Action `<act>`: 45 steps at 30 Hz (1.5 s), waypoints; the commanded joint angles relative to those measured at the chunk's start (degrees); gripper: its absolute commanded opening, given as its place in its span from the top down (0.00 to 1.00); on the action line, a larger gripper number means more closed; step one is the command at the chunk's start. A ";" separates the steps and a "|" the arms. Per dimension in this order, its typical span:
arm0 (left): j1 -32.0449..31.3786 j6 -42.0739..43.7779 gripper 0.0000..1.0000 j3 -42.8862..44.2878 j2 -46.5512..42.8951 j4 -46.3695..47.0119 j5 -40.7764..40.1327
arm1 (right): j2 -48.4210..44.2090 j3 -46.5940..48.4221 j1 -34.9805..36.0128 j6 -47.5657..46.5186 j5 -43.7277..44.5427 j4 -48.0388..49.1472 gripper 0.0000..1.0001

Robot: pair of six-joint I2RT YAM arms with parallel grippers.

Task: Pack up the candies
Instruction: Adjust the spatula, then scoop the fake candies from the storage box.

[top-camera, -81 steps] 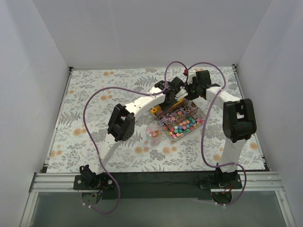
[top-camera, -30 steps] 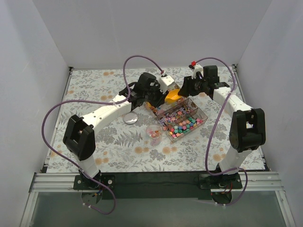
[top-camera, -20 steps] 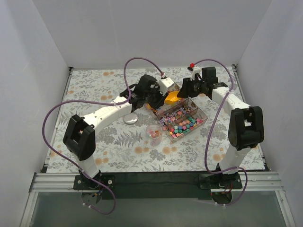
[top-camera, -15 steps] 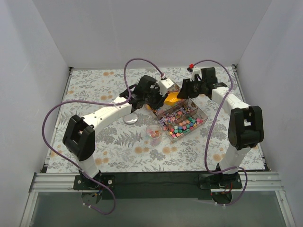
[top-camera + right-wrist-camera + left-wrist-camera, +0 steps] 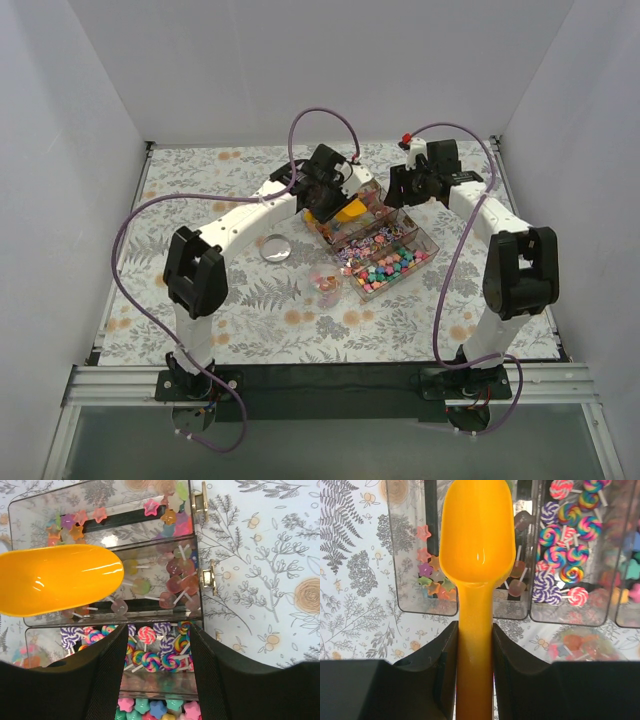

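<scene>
My left gripper (image 5: 474, 630) is clamped on the handle of the one orange scoop (image 5: 476, 535). The scoop is smooth, glossy plastic with a rounded bowl, and the bowl is empty. It hangs over the clear box (image 5: 30, 515), above two of its four long compartments. The candies (image 5: 560, 555) lie inside that box, too many for me to count. One compartment has small flat stars, one has translucent lollipops on thin sticks, one has striped swirl lollipops, and one has pink, teal and blue stars. My right gripper (image 5: 157, 635) has its fingers apart with nothing between them, above the swirl compartment. Two brass-coloured latches (image 5: 202, 502) sit on one long side of the box. One small clear cup (image 5: 325, 284) with a few candies stands just beside the box. One round lid (image 5: 275, 248) lies near the box on the flower-printed tablecloth (image 5: 200, 190).
</scene>
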 commanded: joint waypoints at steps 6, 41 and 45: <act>0.28 3.04 1.00 13.47 6.54 -14.08 -3.30 | 4.56 5.38 -0.02 -2.72 3.53 0.16 0.43; -3.76 1.55 1.00 29.65 19.47 -25.96 -8.22 | 13.18 8.98 1.48 -5.80 4.50 3.23 0.86; -4.11 1.72 1.00 31.32 20.96 -25.87 -7.52 | 13.62 9.34 2.44 -5.80 4.50 3.32 0.96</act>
